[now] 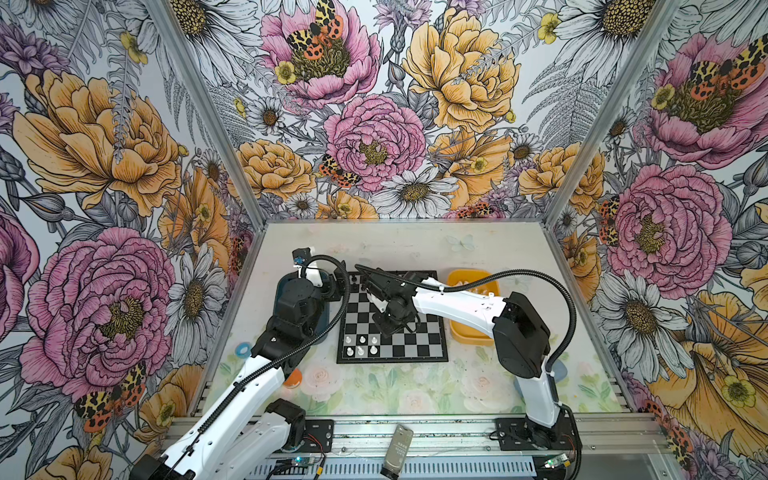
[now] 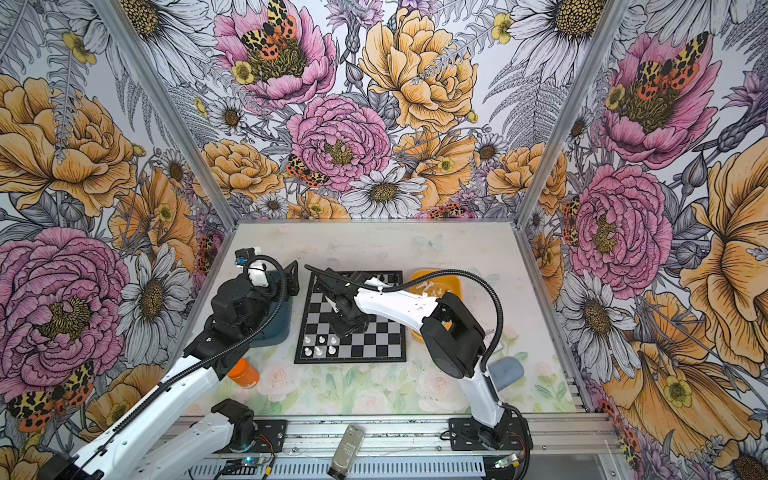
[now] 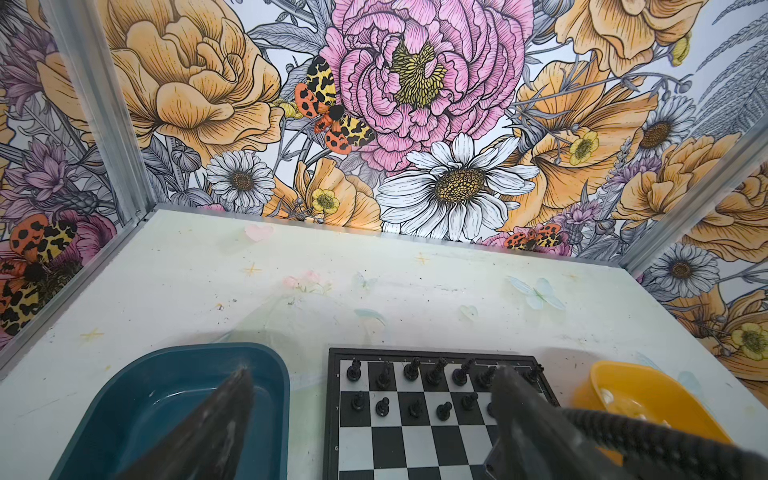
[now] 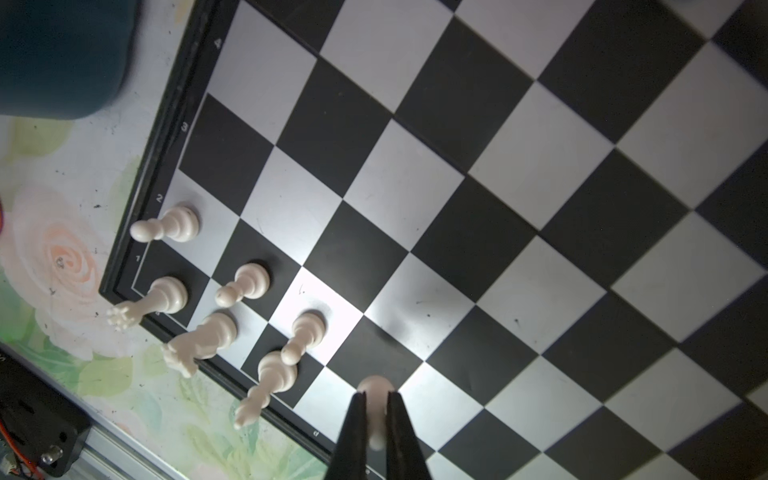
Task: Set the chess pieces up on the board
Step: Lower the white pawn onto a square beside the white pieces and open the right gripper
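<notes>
My right gripper (image 4: 377, 397) is clamped on a white pawn (image 4: 376, 417) over the board (image 4: 498, 208), just beside six white pieces (image 4: 245, 284) at its near-left corner; my left gripper (image 3: 370, 376), jaws apart, hangs over the blue tray (image 3: 124, 399) alongside the board.

Right end effector (image 4: 377, 397) clamps a white piece (image 4: 375, 385) at the board (image 4: 536, 162) edge.

Board (image 2: 374, 345) between bin (image 2: 278, 328) and tray (image 2: 436, 274)
</notes>
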Motion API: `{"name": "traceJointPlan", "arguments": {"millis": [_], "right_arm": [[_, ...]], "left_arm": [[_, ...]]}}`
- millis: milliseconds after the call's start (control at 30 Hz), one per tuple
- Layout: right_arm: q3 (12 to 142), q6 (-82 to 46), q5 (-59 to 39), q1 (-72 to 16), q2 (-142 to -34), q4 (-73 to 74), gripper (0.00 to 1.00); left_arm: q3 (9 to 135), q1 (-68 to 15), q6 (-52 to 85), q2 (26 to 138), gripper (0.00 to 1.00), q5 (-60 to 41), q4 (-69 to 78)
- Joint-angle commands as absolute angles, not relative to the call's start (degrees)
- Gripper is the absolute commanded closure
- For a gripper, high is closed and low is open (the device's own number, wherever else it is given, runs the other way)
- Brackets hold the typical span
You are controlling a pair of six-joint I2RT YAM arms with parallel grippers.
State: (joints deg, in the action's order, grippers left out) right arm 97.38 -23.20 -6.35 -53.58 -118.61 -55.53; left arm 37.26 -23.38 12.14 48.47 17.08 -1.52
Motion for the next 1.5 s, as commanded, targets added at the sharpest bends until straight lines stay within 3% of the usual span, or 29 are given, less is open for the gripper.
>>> {"name": "traceJointPlan", "arguments": {"millis": [0,1133,1467], "right_arm": [[98.0,-24.6,-6.5,-54.2,-119.8,-55.9,1.00],[97.1,-26.2,-5.2,-54.8,-122.1,-55.7,1.00],[97.1,-26.3,-5.6,-54.9,-122.2,-55.8,0.90]], "left_arm": [[36.4,-23.1,12.9,47.5,0.09,18.4,-1.6],[35.3,-23.6,12.4,46.5,0.09,18.3,-0.7],[35.2,-23.6,12.4,45.9,0.09,18.3,-0.7]]}}
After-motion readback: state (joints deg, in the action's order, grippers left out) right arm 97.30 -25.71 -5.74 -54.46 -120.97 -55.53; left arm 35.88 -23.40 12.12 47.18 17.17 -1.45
